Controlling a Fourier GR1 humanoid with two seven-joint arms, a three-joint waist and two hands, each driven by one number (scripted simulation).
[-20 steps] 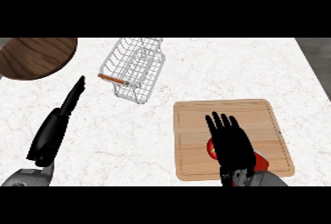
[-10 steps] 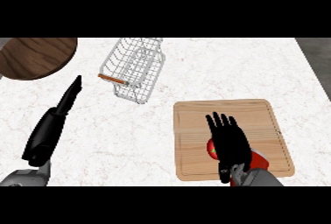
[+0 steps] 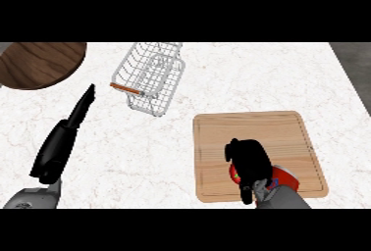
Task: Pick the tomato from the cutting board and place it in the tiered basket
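The red tomato (image 3: 287,178) lies on the near part of the wooden cutting board (image 3: 250,127) at the lower right. My right hand (image 3: 251,160) is on top of it with its fingers curled down over it, so only its red left edge shows. The wire tiered basket (image 3: 149,76), which has an orange handle, stands at the counter's upper middle, well away from the board. At the left, my left hand (image 3: 61,142) rests open with straight fingers pointing toward the basket and holds nothing.
A round dark wooden plate (image 3: 37,62) sits at the top left corner. White marble counter lies between the board and the basket. The counter's right edge runs along the upper right.
My right hand's fingers, straight and spread over the tomato before, have curled down round it. The left hand has barely moved.
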